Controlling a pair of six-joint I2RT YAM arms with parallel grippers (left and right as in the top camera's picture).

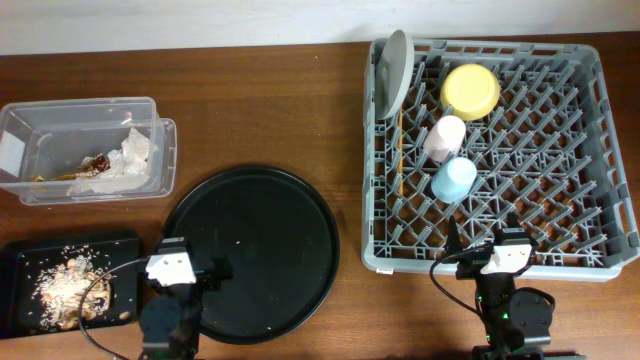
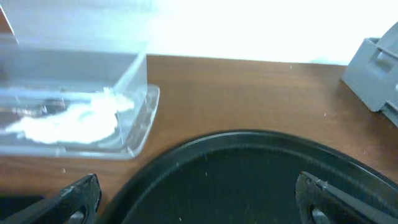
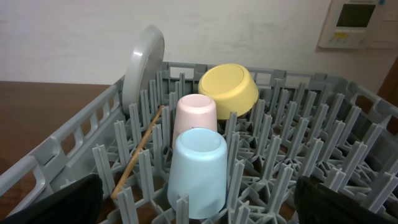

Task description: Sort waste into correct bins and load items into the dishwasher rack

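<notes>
The grey dishwasher rack (image 1: 590, 150) holds a light blue cup (image 1: 453, 179), a pink cup (image 1: 445, 137), a yellow bowl (image 1: 470, 91), an upright white plate (image 1: 396, 72) and wooden chopsticks (image 1: 400, 150). The same things show in the right wrist view: blue cup (image 3: 197, 171), pink cup (image 3: 195, 114), bowl (image 3: 228, 89), plate (image 3: 142, 65), chopsticks (image 3: 138, 151). The clear tub (image 1: 60, 120) holds white napkins (image 1: 135, 155) and a brownish wrapper (image 1: 95, 163). The flat black tray (image 1: 25, 260) holds food scraps (image 1: 65, 280). My left gripper (image 2: 199, 202) is open over the round tray's near edge. My right gripper (image 3: 199, 199) is open at the rack's near edge.
A large round black tray (image 1: 255, 250) lies in the middle of the wooden table, bare but for a few crumbs; it also shows in the lower part of the left wrist view (image 2: 249, 180). The tub (image 2: 130, 87) stands to its far left. A white wall runs behind.
</notes>
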